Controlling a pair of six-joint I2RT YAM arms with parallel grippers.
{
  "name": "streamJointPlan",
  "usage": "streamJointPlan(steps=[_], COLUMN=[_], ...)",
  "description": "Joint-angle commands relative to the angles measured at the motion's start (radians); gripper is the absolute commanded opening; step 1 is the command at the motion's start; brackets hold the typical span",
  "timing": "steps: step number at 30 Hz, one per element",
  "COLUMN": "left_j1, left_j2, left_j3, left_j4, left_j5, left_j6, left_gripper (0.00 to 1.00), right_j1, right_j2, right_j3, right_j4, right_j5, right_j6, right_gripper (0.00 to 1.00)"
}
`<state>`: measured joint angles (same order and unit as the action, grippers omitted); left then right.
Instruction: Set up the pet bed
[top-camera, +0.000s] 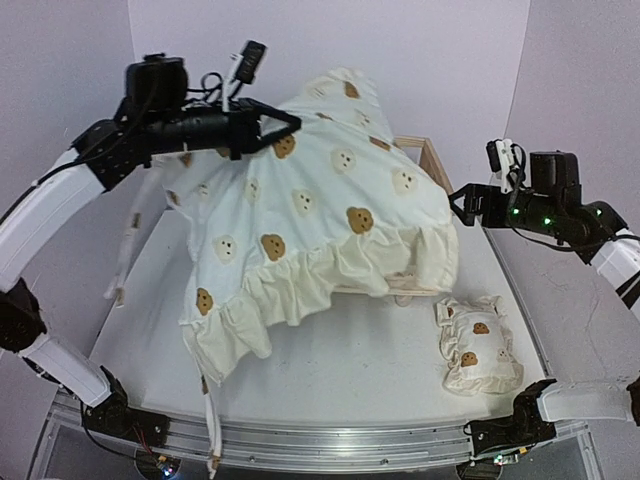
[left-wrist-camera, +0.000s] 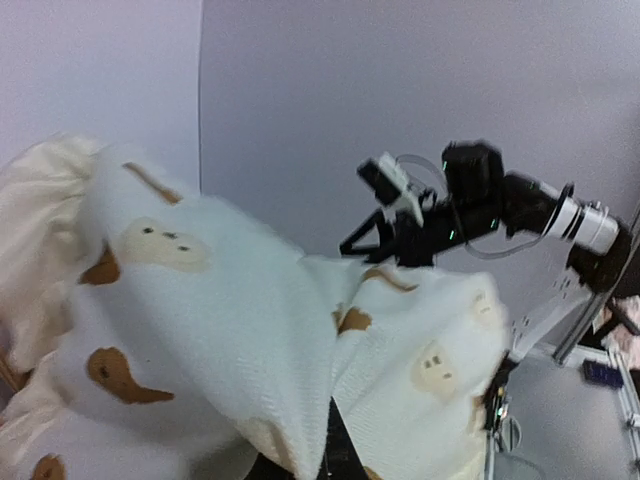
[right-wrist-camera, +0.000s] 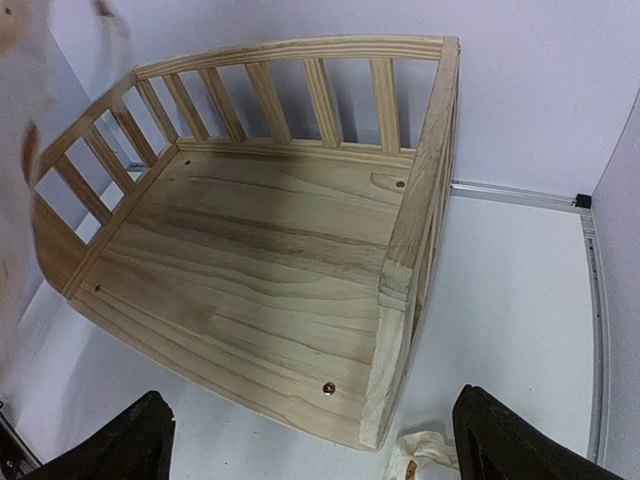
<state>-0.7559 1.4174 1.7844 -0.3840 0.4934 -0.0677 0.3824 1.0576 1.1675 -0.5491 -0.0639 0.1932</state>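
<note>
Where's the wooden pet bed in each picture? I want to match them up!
Top external: only a rail corner and part of the lower front edge of the pet bed peek out, right of centre, from under the bear cushion.
Left wrist: only a bit of the bed is visible, at the left edge; the bear cushion fills the lower part.
Right wrist: the bed fills the middle.
Shared landmark: the right gripper, open, shows in all three.

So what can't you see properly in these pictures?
Top view: the cushion covers nearly all the bed; only a rail corner and part of the lower front edge show.
Left wrist view: the cushion hides the tips of the left pincer.
Right wrist view: the bottom edge cuts off the pillow; the left edge is blurred.
</note>
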Motion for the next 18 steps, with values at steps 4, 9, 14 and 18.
streamJointPlan(steps=[4,9,14,18], left_j1=[-0.031,-0.033,-0.033,-0.038], left_j2=[0.22,0.339,0.416,0.481], left_j3=[0.145,0.096,0.078,0.068], left_j4=[-0.1,-0.112,-0.112,-0.11], left_j5=[-0.067,-0.184,-0.259,-0.16], left_j6=[0.268,0.28,0.216,0.12], left_gripper=[0.0,0.0,0.0,0.0], right_j1=[0.007,0.006,0.006,0.015], right_j2=[-0.059,-0.047,0.013,0.084], right_j3=[0.039,0.038,0.056,0.109], right_j4=[-0.026,-0.05,-0.056,-0.063], right_j5=[-0.019,-0.023,-0.081,-0.133], right_j6=[0.018,-0.002,-0.009,-0.005], right_gripper=[0.98,0.98,0.98,0.98])
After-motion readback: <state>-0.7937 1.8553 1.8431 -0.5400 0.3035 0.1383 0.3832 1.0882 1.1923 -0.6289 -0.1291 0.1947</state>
